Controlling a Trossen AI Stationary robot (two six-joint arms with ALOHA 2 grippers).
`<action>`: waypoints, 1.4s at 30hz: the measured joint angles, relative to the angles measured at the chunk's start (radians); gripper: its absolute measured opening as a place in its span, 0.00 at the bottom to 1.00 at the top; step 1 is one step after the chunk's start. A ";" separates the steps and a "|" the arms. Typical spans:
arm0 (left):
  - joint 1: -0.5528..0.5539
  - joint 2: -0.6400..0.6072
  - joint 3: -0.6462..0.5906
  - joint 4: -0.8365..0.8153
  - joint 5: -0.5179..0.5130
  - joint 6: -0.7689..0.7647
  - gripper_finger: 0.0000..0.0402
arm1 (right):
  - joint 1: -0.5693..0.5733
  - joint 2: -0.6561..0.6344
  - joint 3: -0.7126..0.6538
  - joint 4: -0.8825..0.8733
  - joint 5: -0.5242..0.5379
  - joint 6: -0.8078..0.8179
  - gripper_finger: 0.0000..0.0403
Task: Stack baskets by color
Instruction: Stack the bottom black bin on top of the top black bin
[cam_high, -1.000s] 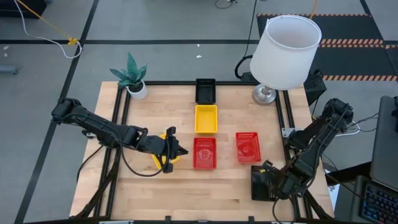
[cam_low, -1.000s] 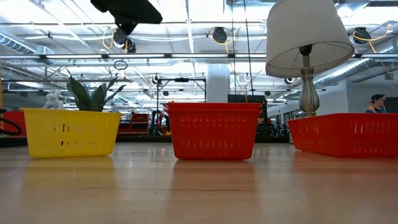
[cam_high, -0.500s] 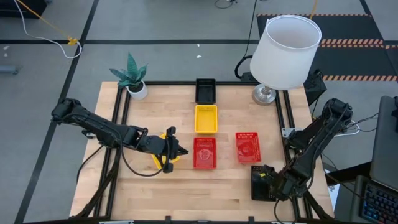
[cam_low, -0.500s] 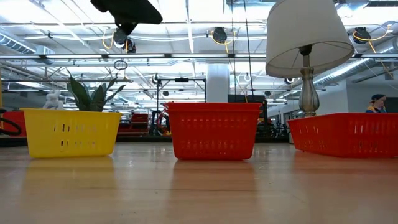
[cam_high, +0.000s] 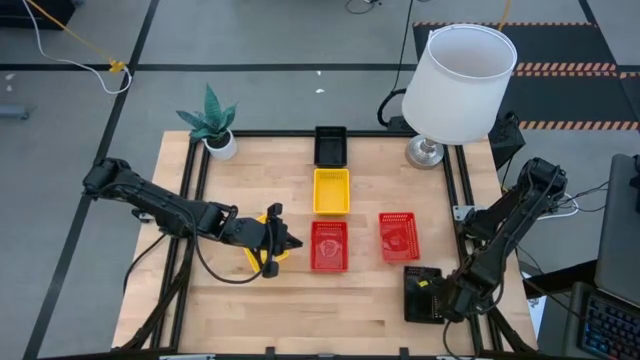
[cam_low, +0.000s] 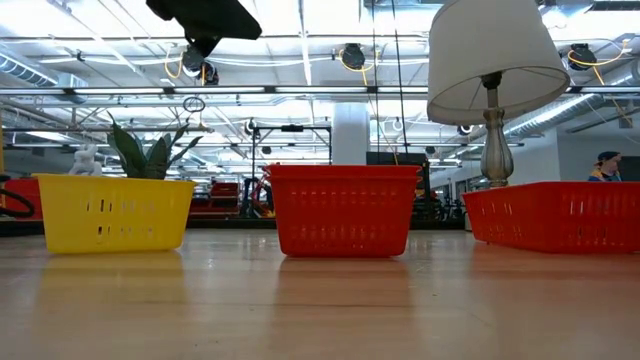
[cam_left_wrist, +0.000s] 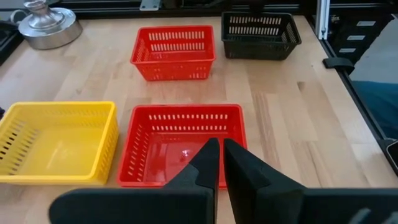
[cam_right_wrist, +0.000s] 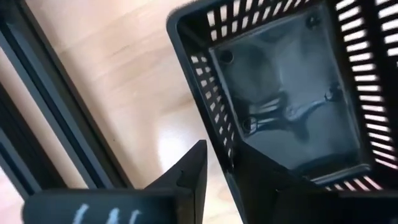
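The black basket (cam_high: 421, 294) sits at the table's near right corner. I see the right gripper (cam_right_wrist: 217, 163) straddling its wall, one finger inside, closing. The left gripper (cam_left_wrist: 217, 163) is closed, empty, above the gap between a yellow and a red basket (cam_left_wrist: 181, 145).

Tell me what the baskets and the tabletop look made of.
Red basket: looks like glossy moulded plastic; slotted walls, light glare on its floor. Black basket: the same, with a shiny floor and mould marks. Tabletop: pale wood, probably butcher block; grain and plank seams show, smooth finish.
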 joint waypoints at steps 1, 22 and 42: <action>0.000 0.000 0.000 0.000 -0.003 0.000 0.06 | 0.000 0.000 -0.006 0.006 0.000 -0.004 0.16; 0.000 0.000 0.000 0.000 -0.007 0.001 0.06 | 0.000 0.000 0.061 0.035 0.073 -0.034 0.01; -0.010 0.000 0.000 0.000 -0.008 -0.013 0.06 | -0.155 0.000 0.333 -0.238 0.619 -0.364 0.00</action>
